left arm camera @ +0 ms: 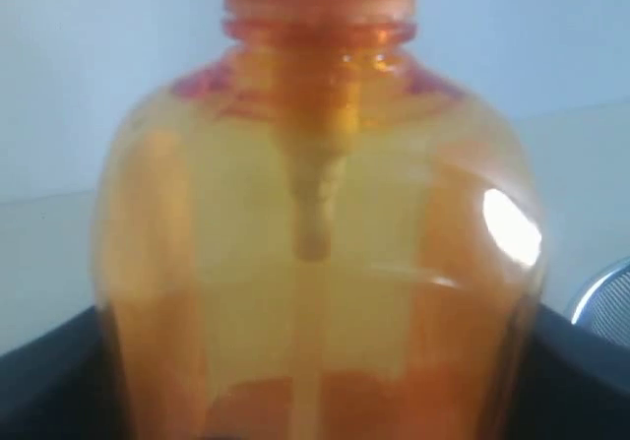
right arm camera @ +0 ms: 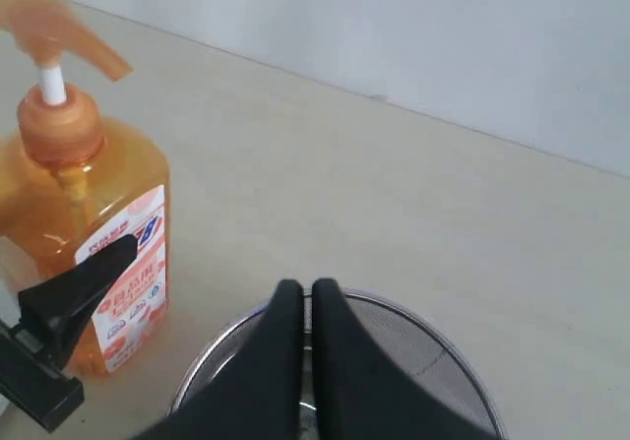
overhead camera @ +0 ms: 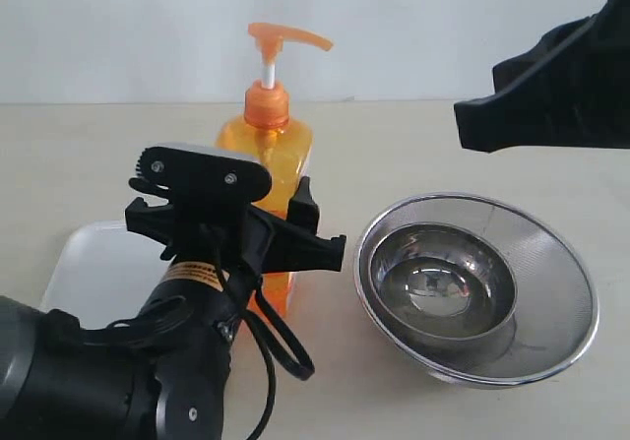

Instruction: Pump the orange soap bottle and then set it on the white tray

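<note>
- While the orange soap bottle [overhead camera: 268, 145] stands upright between the white tray [overhead camera: 94, 263] on its left and the steel mesh bowl [overhead camera: 556, 263] on its right, the left gripper [overhead camera: 266, 214] clasps its body from both sides.
- From the near left, the left arm [overhead camera: 118, 361] reaches in low.
- High at far right over the bowl hangs the right gripper [right arm camera: 305, 297], fingers pressed together, empty.

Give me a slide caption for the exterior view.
Left gripper clamps the upright orange soap bottle, between the white tray and a steel mesh bowl.
</note>
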Controlling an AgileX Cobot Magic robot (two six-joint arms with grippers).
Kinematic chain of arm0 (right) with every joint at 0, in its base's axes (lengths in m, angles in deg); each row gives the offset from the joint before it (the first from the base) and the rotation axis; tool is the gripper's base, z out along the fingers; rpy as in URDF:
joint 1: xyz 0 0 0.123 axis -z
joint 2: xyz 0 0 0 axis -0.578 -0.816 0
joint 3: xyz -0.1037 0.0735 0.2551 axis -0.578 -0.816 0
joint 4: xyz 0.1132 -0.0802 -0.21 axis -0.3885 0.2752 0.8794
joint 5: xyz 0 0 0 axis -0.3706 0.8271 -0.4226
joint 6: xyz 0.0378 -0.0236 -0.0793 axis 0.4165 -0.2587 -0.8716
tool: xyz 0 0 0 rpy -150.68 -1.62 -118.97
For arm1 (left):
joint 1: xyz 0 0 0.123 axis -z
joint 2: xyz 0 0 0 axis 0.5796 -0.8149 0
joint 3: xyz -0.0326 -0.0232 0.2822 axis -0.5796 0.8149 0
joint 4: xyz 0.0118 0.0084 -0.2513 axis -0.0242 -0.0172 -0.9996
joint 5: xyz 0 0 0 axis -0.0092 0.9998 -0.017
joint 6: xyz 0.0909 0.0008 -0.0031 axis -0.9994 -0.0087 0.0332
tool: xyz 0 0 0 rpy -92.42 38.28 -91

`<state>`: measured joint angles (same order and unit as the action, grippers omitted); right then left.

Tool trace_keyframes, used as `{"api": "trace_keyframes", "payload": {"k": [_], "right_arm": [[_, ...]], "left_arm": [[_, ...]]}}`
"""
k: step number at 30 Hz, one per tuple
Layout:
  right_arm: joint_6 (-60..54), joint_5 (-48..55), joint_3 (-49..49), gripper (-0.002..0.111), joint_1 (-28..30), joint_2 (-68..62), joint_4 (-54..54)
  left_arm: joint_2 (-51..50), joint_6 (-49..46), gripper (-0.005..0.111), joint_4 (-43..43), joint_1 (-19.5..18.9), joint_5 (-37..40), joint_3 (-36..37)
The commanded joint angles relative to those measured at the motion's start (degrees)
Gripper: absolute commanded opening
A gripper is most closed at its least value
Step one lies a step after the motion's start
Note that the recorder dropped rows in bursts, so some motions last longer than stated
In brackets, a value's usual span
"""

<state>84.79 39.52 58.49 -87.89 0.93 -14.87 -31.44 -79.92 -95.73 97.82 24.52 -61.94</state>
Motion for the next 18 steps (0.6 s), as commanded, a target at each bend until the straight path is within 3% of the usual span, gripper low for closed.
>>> {"api": "trace_keyframes", "payload": {"k": [1, 18], "right_arm": [[-0.2, 0.3, -0.2, 0.000, 0.1, 0.4, 0.5], [-0.6, -0.1, -0.3, 0.000, 0.1, 0.3, 0.4]], "left_arm": [[-0.2, 3.1, 0.005, 1.3, 0.6, -5.0, -0.9], [-2.2, 2.2, 0.005, 1.6, 0.8, -5.0, -1.5]]}}
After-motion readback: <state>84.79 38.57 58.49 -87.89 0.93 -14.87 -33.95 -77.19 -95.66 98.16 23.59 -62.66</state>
